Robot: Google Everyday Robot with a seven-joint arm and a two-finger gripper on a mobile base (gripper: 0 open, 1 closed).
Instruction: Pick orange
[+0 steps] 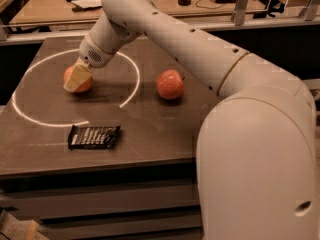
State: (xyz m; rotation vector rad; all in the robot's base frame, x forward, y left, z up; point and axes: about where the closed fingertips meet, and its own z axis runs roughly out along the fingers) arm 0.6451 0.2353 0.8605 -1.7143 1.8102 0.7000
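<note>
The orange [83, 85] sits on the dark table [150, 129] at the left, inside a white ring of light. My gripper [77, 79] is right at the orange, its pale finger covering the front of the fruit, so only the orange's left and lower right edges show. The arm reaches in from the right across the table's back. A redder, blotchy apple [170, 84] with a stem stands apart, to the right of the ring.
A black packet with silver print [94, 136] lies near the table's front left edge. A cluttered wooden desk [60, 6] stands behind the table. My own arm and base [260, 154] fill the right side.
</note>
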